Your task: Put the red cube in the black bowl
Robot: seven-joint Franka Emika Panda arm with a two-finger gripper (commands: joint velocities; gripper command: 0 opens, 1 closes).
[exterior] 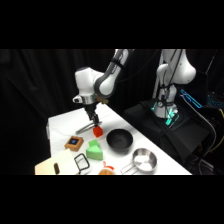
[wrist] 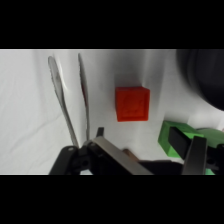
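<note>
Side view: the white arm's gripper [exterior: 94, 119] hangs over the table [exterior: 65, 122] at frame centre-left, just above and left of the red cube [exterior: 98, 131]. The black bowl [exterior: 119, 140] sits to the cube's right, the silver pan [exterior: 144, 160] lower right, a green block [exterior: 93, 150] and brown block [exterior: 74, 143] lower left.

Wrist view: the red cube [wrist: 132, 104] lies at centre on white table [wrist: 25, 110], metal tongs [wrist: 70, 95] to its left, the green block [wrist: 187, 140] lower right, the bowl [wrist: 202, 72] at upper right. The fingers are spread wide open.

No readable text, label, brand, number or sign is found in either view; a faint embossed mark on the red cube [wrist: 132, 104] cannot be made out.
</note>
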